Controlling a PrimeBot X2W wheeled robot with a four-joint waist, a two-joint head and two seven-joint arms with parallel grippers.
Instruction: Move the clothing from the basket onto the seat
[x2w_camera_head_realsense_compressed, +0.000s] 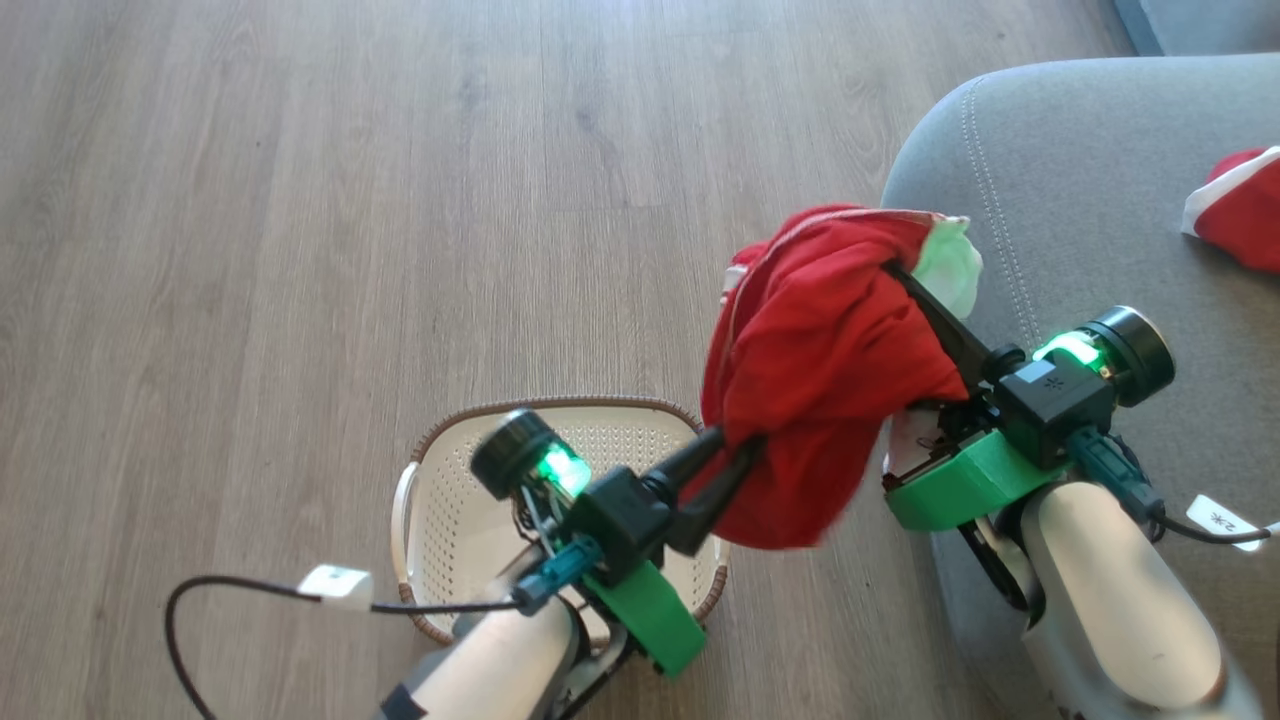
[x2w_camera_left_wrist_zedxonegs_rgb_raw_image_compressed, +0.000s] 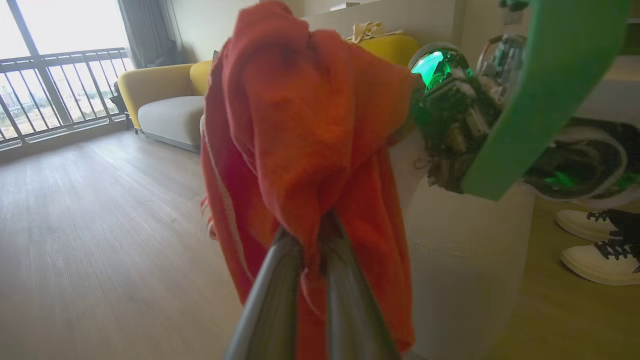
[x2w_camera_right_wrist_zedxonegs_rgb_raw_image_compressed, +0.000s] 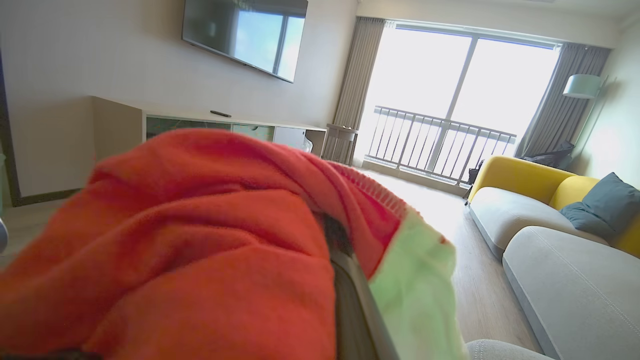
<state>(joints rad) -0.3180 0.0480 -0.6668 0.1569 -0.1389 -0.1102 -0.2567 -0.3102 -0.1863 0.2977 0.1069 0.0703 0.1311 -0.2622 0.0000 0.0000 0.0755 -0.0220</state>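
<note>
Left tool (x2w_camera_head_realsense_compressed: 737, 458) and right tool (x2w_camera_head_realsense_compressed: 900, 275) each clamp the red clothing (x2w_camera_head_realsense_compressed: 820, 370); cable tag (x2w_camera_head_realsense_compressed: 1222, 520) print unreadable.

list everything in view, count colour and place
grey woven upholstered seat cushion: one, grey, right side of head view
cream perforated plastic laundry basket: one, cream with brown rim, on the wood floor left of the seat, visible part bare
soft red fabric garment with white trim: one, red, in the air between basket and seat
second red garment with white trim: one, red, lying on the seat
yellow sofa: one, yellow, near the window
white lace-up shoes: two, white, on the floor
left pincer: one, dark, shut on the raised garment
right pincer: one, dark, shut on the same garment
</note>
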